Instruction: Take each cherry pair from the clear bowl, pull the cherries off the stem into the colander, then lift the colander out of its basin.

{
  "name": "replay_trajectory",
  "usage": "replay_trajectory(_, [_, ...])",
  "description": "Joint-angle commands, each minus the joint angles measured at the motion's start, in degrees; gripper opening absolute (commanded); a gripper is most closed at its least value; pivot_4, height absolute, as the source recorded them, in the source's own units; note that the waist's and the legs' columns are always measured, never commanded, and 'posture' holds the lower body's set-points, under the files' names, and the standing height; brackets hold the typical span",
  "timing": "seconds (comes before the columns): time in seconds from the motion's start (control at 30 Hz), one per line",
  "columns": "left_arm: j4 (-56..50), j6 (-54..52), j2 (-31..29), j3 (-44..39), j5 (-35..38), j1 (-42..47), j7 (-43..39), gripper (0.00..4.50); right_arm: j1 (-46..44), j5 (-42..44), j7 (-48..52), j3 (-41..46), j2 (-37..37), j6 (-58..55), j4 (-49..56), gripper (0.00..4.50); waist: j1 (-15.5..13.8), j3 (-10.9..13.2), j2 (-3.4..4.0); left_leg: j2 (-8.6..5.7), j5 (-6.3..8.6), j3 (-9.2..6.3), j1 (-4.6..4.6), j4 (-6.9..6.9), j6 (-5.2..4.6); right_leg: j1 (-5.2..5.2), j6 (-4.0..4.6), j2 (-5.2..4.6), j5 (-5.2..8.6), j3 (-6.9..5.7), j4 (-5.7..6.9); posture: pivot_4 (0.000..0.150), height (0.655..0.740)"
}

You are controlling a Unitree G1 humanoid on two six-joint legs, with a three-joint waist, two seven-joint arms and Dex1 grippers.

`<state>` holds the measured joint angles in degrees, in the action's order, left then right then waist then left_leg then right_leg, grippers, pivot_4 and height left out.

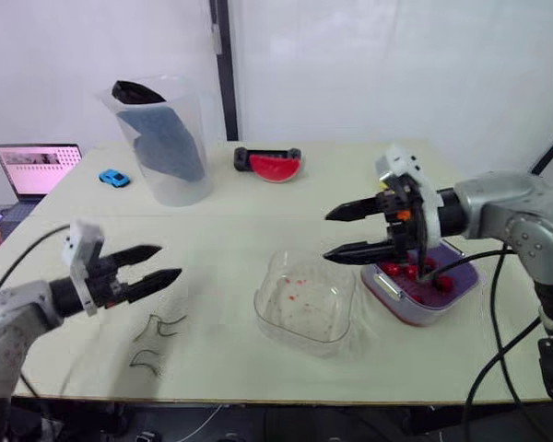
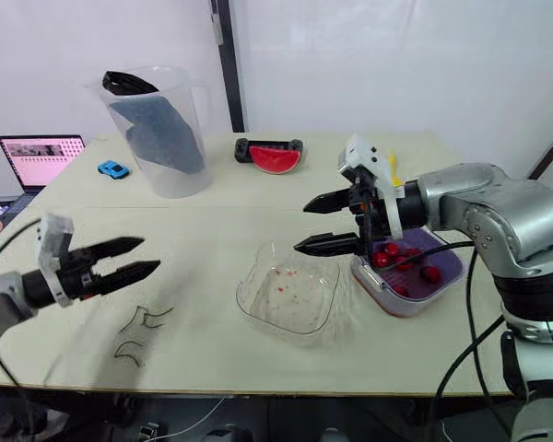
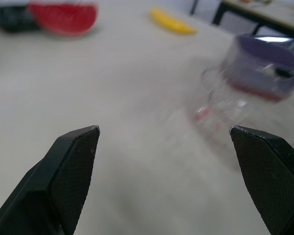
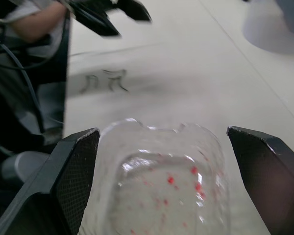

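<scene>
We see the clear bowl (image 1: 306, 299) at lower centre of the head view, resting on the table (image 1: 258, 221). It holds red specks and no whole fruit that we can make out. Just to its right sits the purple colander (image 1: 453, 299) with several cherries (image 2: 430, 273) inside. We cannot tell its rim from the basin's.

The right gripper (image 1: 326, 236) hangs at centre right, above the gap between bowl and colander. Its fingers point toward the left of the frame, spread wide and holding nothing.

The left gripper (image 1: 170, 261) is at lower left, well apart from the bowl, its fingers parted and empty too. Below it, thin dark stems (image 1: 155, 336) lie loose on the table.

Toward the top of the frame stand a clear pitcher (image 1: 161, 138) at upper left and a watermelon slice (image 1: 275, 166) at upper centre. A blue toy car (image 1: 113, 178) lies left of the pitcher, and a laptop (image 1: 37, 168) is at the far left edge.
</scene>
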<state>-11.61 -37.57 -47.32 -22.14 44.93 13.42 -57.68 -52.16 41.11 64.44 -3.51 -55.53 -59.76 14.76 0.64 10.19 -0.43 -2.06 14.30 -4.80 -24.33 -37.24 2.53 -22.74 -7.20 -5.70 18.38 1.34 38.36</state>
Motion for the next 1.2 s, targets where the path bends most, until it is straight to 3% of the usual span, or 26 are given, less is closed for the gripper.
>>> replay_trajectory(0.03, [-2.59, -2.27, -2.01, 3.94, 2.98, 5.86, -3.79, 4.46, 0.80, -1.43, -0.40, 3.95, -4.66, 0.33, 1.01, 4.50, 0.20, 0.00, 0.00, -0.03, 0.00, 0.01, 0.00, 0.01, 0.00, -0.01, 0.00, 0.00, 0.00, 0.00, 0.00, 0.150, 0.7400])
replay_trajectory(0.17, [-0.52, -4.25, -2.08, 13.51, 2.36, 19.15, -10.11, 4.46, 9.21, -2.13, -1.91, 11.17, -14.00, -2.51, 4.77, 4.50, 0.03, 0.01, 0.00, -0.07, 0.00, 0.02, 0.00, 0.02, 0.00, 0.00, 0.00, 0.08, 0.00, -0.03, 0.02, 0.150, 0.7400])
replay_trajectory(0.3, [5.11, -1.82, 2.04, 21.30, -0.84, 31.77, -16.10, 4.46, 22.90, -1.92, -3.43, 25.45, -19.63, -8.77, 12.57, 4.50, -0.05, 0.01, -0.02, -0.11, 0.00, 0.12, -0.07, -0.06, -0.01, 0.06, 0.00, 0.09, 0.00, -0.14, -0.01, 0.150, 0.7400])
replay_trajectory(0.5, [14.63, 4.74, 9.12, 27.21, -6.77, 41.64, -21.82, 4.46, 40.13, -4.29, -10.43, 46.53, -13.38, -20.85, 29.32, 4.50, 0.43, -0.03, 0.05, -0.05, 0.04, 0.19, 0.19, 0.00, -0.09, 0.19, 0.00, 0.22, 0.01, -0.04, 0.06, 0.150, 0.7400])
replay_trajectory(0.73, [25.67, 11.80, 14.00, 28.88, -13.28, 46.85, -24.00, 4.46, 59.60, -8.06, -9.44, 68.40, -6.89, -31.46, 42.69, 4.50, -0.58, -0.03, -0.01, -0.12, 0.06, 0.12, 0.11, -0.16, -0.12, 0.35, -0.01, 0.17, 0.01, -0.11, -0.05, 0.150, 0.7400])
replay_trajectory(0.9, [26.47, 13.01, 14.38, 27.90, -13.84, 46.54, -24.92, 4.46, 62.90, -8.39, -8.79, 73.06, -5.34, -31.28, 44.83, 4.50, 0.15, -0.03, -0.01, -0.08, 0.07, 0.11, 0.21, -0.11, -0.13, 0.38, -0.02, 0.17, 0.01, -0.09, -0.05, 0.150, 0.7400])
replay_trajectory(1.03, [24.79, 12.01, 13.88, 26.33, -12.86, 45.19, -24.58, 4.46, 62.14, -8.43, -10.52, 71.17, -5.20, -29.16, 43.12, 4.50, 0.10, -0.03, -0.01, -0.08, 0.07, 0.10, 0.21, -0.13, -0.13, 0.42, -0.02, 0.16, 0.01, -0.09, -0.05, 0.150, 0.7400])
replay_trajectory(1.2, [18.84, 9.22, 11.88, 21.87, -11.02, 41.10, -20.04, 4.46, 54.55, 0.26, -9.88, 61.49, -16.10, -32.74, 31.70, 4.50, 0.37, -0.02, 0.01, -0.04, 0.06, 0.03, 0.33, -0.03, -0.13, 0.43, -0.02, 0.15, 0.01, 0.00, -0.05, 0.150, 0.7400])
